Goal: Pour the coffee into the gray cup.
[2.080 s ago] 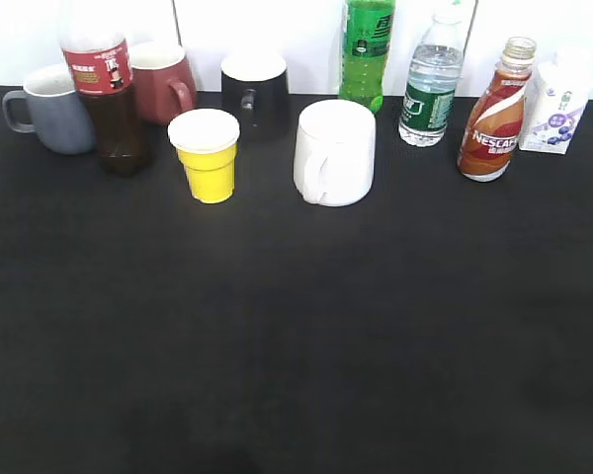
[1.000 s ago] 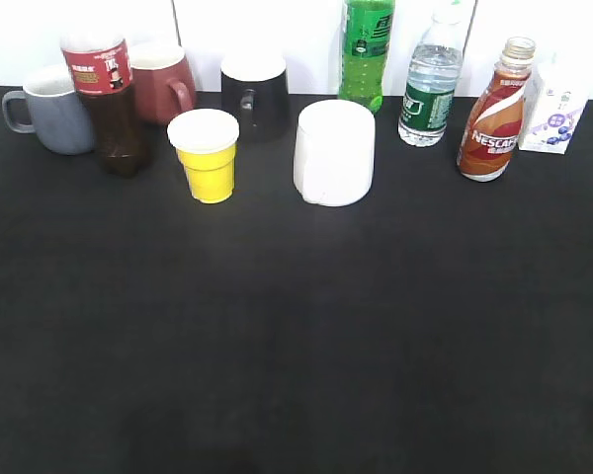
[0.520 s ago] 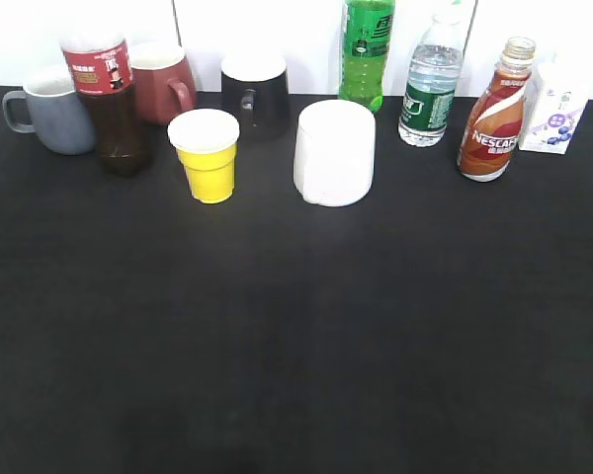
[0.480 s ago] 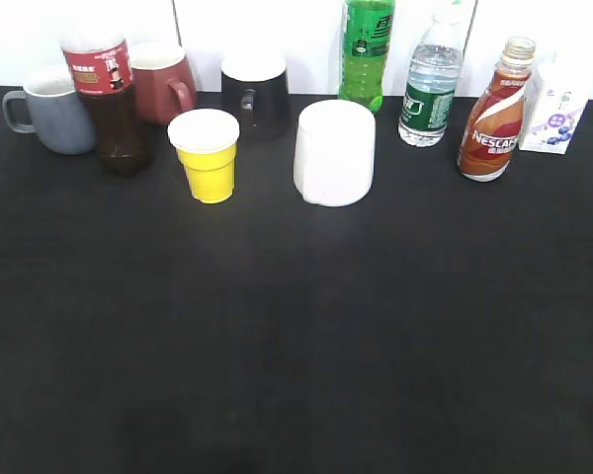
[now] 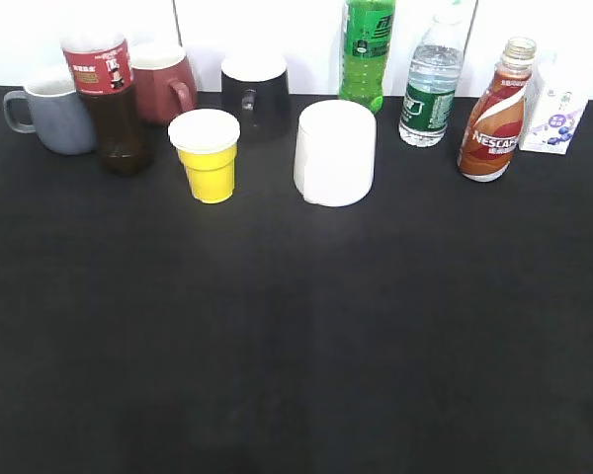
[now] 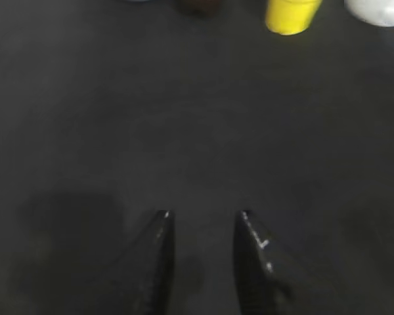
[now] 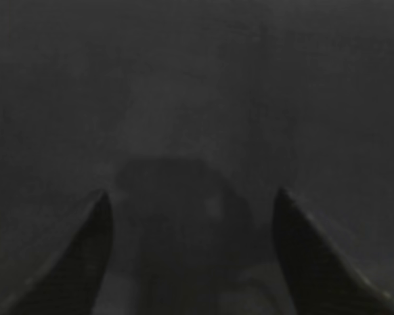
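The coffee (image 5: 492, 117) is standing upper right, showing "NESCAFE" — the gray cup (image 5: 52, 112) is sitting upper left. Left gripper (image 6: 202, 220) is hanging narrowly parted, right gripper (image 7: 190, 200) gaping wide — both empty.

The exterior view was evenly lit and fairly sharp, with a bright white wall behind and the black surface (image 5: 296, 326) soaking up most light. Soft, short shadows sat close under the bottles and cups. Both wrist views were dim, grainy and blurred. In the left one, faint glints showed on the jaws, and the yellow cup (image 6: 290, 13) was out of focus.
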